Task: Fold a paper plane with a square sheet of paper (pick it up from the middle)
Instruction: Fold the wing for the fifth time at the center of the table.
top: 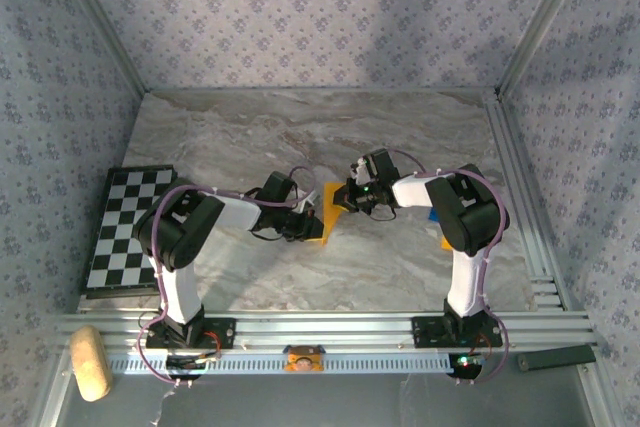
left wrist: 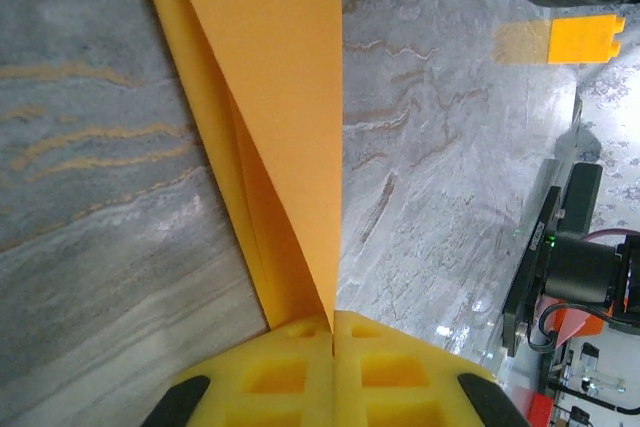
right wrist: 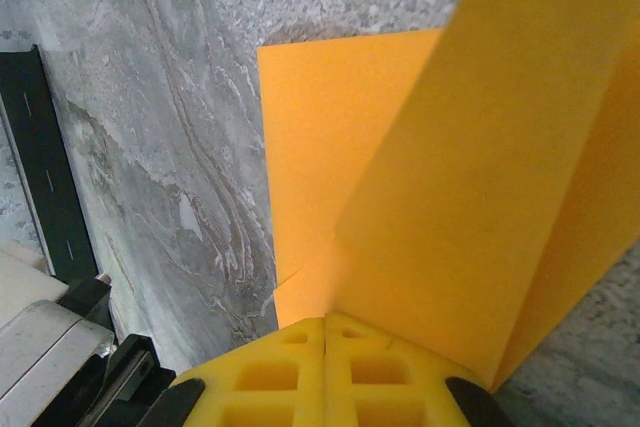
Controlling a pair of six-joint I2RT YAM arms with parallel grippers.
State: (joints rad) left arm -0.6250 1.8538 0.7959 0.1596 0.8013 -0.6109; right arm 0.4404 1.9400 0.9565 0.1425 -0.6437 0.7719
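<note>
closest in, left gripper [left wrist: 333, 319] pinched shut on a folded edge of the square sheet of paper [left wrist: 275, 97]; right gripper [right wrist: 325, 323] likewise clamped on it, mid table [top: 250, 137] between the arms; risk of tearing or a skewed crease if pulled apart unevenly.

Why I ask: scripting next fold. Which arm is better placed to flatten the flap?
Right, likely: right gripper pinches the paper by its raised flap; left gripper pinches where folds meet.
</note>
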